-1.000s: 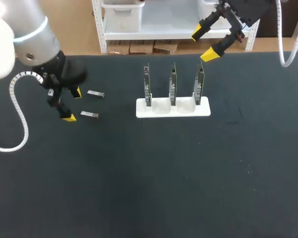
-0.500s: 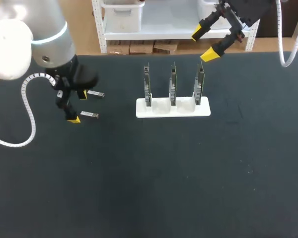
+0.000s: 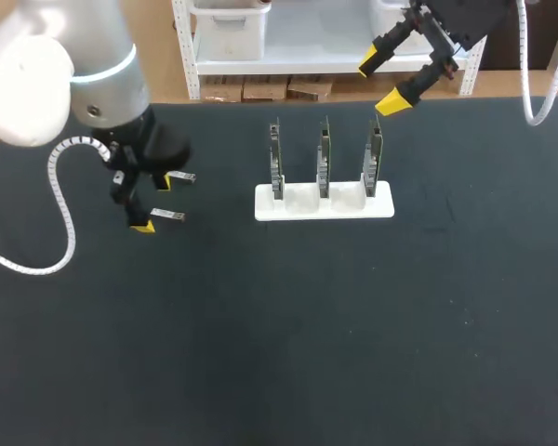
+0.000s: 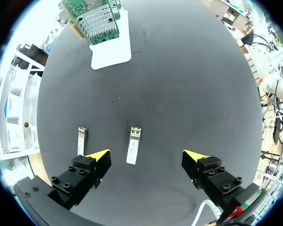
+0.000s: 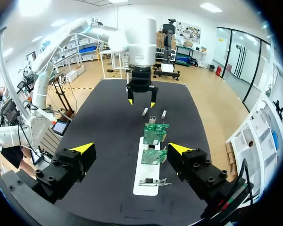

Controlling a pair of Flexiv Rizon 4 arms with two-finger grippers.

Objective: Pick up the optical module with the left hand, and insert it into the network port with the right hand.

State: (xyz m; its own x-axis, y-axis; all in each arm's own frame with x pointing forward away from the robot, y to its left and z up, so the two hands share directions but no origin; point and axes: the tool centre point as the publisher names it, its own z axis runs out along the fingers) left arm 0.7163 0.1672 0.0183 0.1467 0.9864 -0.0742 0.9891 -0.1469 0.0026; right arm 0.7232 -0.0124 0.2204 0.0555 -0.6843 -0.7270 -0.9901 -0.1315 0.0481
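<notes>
The nearer optical module [image 3: 168, 216] lies flat on the counter [image 3: 288, 334], at nine o'clock from the card rack [image 3: 324, 203], a second module [image 3: 179, 176] just beyond. The left pincer [image 3: 156, 203] has slid in from nine o'clock. It is now wide open, empty, poised just over the module, so the grasp looks near. The right pincer [image 3: 379, 84], open and empty, has not stirred — still at the rack's one o'clock.

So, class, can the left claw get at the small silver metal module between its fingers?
Probably yes: the left claw is open, the small silver metal module lies flat on the black table between its yellow tips, and nothing covers it.
</notes>
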